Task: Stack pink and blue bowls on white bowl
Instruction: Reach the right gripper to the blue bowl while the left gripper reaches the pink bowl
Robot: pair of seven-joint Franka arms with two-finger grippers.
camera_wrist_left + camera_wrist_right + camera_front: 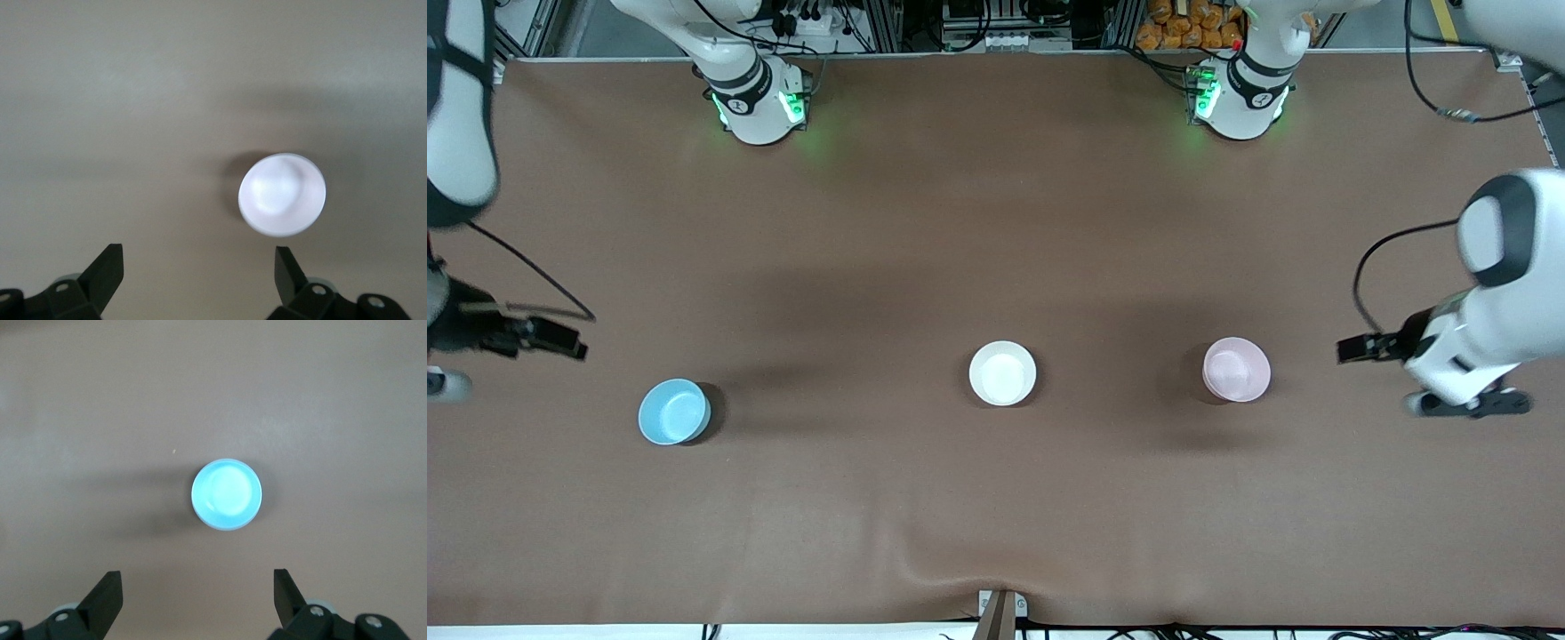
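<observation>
At the frame's right edge the left gripper (199,277) hangs wide open and empty; the right gripper (198,599) mirrors it at the left edge. On the brown table (996,222), blue bowl (674,412) lower left, white bowl (1002,373) centre, pink bowl (1236,369) right of centre.

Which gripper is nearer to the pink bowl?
The left gripper, open, up at the left arm's table end beside the pink bowl. The right gripper, open, is near the blue bowl.

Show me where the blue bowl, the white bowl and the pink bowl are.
blue bowl (673,412), front view, inside of the bowl.
white bowl (1002,372), front view, inside of the bowl.
pink bowl (1236,369), front view, inside of the bowl.
</observation>
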